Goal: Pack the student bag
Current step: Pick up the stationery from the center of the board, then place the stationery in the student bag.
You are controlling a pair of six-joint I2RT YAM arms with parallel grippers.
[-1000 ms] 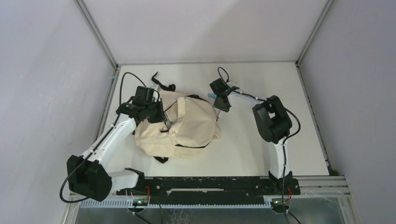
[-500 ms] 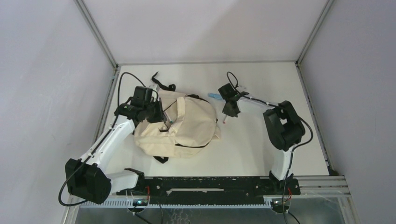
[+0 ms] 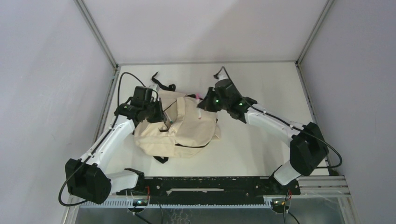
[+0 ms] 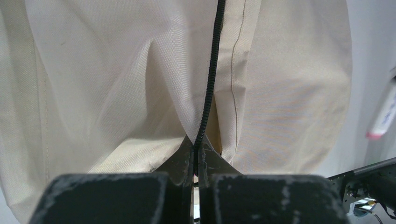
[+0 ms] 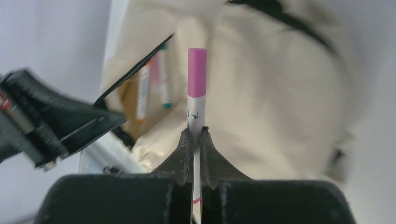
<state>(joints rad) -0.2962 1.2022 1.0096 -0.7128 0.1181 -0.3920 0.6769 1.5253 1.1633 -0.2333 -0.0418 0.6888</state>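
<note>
The cream-beige student bag (image 3: 189, 128) lies on the left half of the table. My left gripper (image 3: 163, 116) is shut on the bag's black zipper edge (image 4: 205, 107) and holds the opening up; cream fabric (image 4: 107, 84) fills the left wrist view. My right gripper (image 3: 203, 101) is shut on a white marker with a pink cap (image 5: 196, 77) and holds it above the bag's far edge, cap pointing toward the back of the table. Several pens show inside that opening. The marker's pink cap (image 3: 197, 95) also shows from above. The left gripper (image 5: 60, 123) shows in the right wrist view.
A black strap (image 3: 161, 84) of the bag trails toward the back of the table. The grey side walls stand close at left (image 3: 56, 93) and right (image 3: 355, 93). The black base rail (image 3: 205, 184) runs along the near edge.
My right arm has swung left from beside the bag to above its far edge, carrying the marker. The left gripper and the bag have stayed put.
</note>
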